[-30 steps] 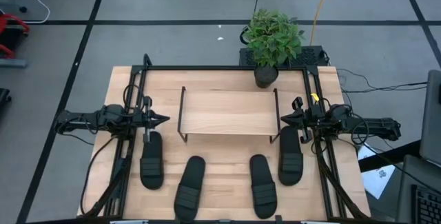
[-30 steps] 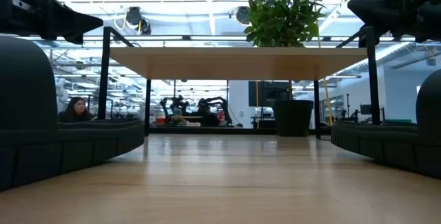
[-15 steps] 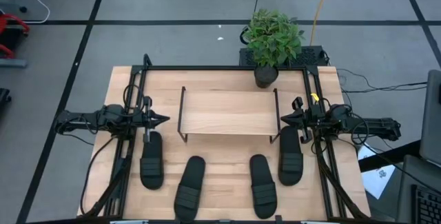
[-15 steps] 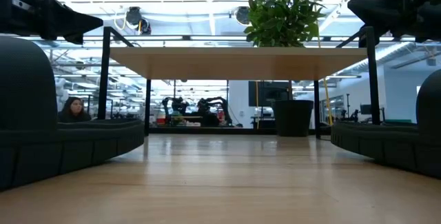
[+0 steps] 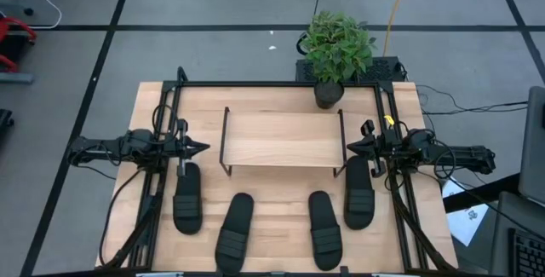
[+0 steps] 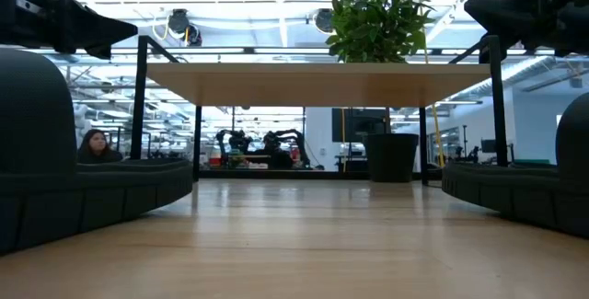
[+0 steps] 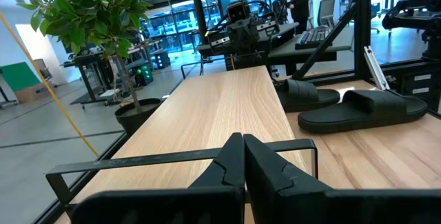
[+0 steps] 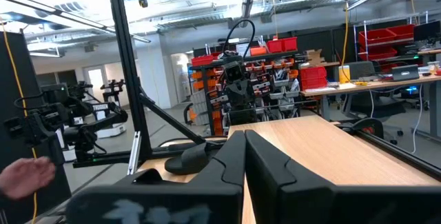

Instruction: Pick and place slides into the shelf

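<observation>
left pincer (image 5: 203, 148) closed, empty, at shelf's (image 5: 281, 138) 9 o'clock; right pincer (image 5: 351, 147) likewise at 3. nearest slides (image 5: 187, 197) lie at each one's 6 o'clock, long axes 12-to-6.

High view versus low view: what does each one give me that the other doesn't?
Only the high view shows all four slides whole, lying in a row in front of the shelf, whose top is bare, with the left gripper and right gripper shut at either end of the shelf. Only the low view shows the open space under the shelf board and a person in the room behind. Both show the shelf and the potted plant behind it.
</observation>
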### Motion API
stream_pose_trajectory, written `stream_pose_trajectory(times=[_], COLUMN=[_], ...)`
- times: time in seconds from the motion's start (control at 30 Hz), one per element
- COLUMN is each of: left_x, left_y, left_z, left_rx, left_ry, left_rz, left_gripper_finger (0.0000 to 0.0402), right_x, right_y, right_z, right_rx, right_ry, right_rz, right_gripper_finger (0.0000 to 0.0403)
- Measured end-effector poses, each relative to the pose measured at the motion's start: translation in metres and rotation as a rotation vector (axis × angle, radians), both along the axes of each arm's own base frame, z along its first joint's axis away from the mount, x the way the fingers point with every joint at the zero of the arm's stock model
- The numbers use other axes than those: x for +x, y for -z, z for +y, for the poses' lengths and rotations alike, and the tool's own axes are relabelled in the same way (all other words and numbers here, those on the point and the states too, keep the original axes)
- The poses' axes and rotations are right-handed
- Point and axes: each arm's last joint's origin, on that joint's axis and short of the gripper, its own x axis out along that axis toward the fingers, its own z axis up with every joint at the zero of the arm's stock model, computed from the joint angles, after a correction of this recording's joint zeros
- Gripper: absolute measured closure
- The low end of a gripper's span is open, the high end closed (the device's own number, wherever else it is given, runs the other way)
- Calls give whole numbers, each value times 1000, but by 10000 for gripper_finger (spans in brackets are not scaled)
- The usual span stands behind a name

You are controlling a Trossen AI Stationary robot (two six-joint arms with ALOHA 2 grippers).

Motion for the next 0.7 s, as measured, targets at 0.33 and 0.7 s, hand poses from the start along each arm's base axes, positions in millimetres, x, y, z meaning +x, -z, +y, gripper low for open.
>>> stream_pose_trajectory(times=[0.33,0.7], left_x=[0,0], left_y=[0,0], left_z=[0,0], left_rx=[0,-30], left_ry=[0,1], left_rz=[0,-2], left_gripper_finger=[401,401], right_x=[0,0], right_y=[0,0], right_z=[0,0], right_rx=[0,0], right_ry=[0,0], right_rz=[0,-2], right_gripper_finger=[403,403])
